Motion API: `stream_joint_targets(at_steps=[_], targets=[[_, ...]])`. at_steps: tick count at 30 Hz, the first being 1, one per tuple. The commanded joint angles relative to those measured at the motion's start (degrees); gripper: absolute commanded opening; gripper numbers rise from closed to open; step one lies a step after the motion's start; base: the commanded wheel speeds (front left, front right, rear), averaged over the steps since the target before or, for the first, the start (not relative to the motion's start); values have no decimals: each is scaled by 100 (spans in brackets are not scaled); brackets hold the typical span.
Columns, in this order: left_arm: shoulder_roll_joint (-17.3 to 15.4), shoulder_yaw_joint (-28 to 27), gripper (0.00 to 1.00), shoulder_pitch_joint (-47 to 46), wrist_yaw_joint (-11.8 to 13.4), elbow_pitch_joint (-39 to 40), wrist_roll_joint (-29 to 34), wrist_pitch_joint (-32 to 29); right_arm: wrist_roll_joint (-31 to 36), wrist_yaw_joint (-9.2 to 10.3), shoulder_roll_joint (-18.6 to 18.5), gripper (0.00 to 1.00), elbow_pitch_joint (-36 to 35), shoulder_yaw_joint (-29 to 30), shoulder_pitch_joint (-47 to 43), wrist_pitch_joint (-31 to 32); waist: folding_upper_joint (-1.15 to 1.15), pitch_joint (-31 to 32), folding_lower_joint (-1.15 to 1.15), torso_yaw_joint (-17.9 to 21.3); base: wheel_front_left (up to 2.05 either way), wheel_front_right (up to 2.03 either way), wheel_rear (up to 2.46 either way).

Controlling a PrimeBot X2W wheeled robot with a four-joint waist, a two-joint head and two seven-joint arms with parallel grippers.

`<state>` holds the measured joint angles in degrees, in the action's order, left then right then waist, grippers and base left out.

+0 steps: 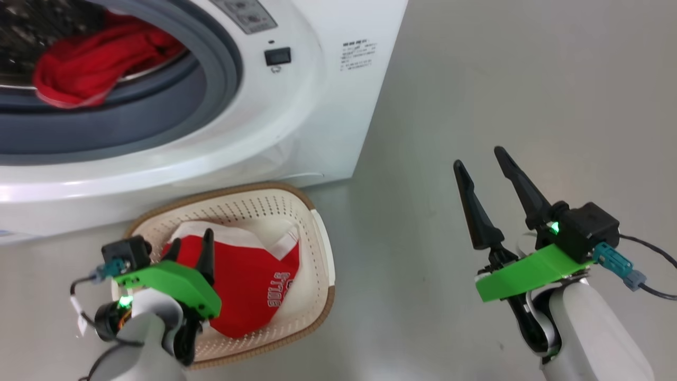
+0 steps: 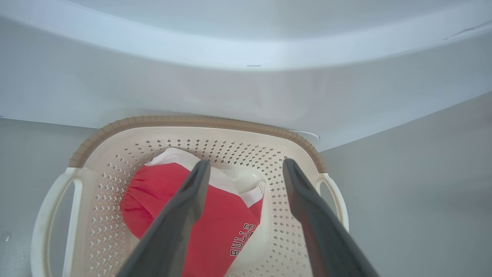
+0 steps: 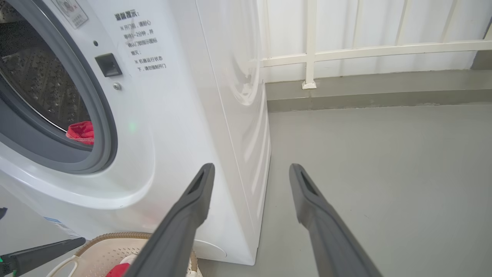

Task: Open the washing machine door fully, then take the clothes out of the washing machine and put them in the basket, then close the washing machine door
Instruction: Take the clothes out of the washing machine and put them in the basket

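Head view: left gripper (image 1: 191, 241) spread, empty, over basket (image 1: 317, 254) holding one red garment (image 1: 248, 286); second red garment (image 1: 90, 69) lay inside washing machine (image 1: 296, 116), up and far-left, nearer this arm. Left wrist view: jaws apart, nothing held. Right wrist view: right gripper (image 3: 250, 166) wide, empty, off right.

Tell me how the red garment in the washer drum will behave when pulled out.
The crumpled red fabric garment lies in soft folds, so it will probably be floppy and hang from wherever it is pinched. Being thin cloth, it is likely light for its bulk. Its edge laps toward the grey rubber ring, where it may drag.
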<state>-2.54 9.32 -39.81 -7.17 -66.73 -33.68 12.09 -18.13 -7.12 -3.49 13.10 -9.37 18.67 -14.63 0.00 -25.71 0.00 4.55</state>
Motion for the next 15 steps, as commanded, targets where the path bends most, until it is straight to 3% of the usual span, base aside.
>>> stream_joint_targets(at_steps=[1,7,15], targets=[[-220,-38,100,304,-30,236,-77,147,5,-36,-19,100,-97,-50,-159,-37,0,256,0,-113,0,0,0],[-445,-74,100,521,1,564,44,280,28,-36,-62,100,-79,-28,-273,-37,0,574,0,-206,0,0,0],[-547,-695,100,1366,389,2390,615,289,64,-36,-120,100,-82,57,-483,-37,0,1080,0,-269,0,0,0]])
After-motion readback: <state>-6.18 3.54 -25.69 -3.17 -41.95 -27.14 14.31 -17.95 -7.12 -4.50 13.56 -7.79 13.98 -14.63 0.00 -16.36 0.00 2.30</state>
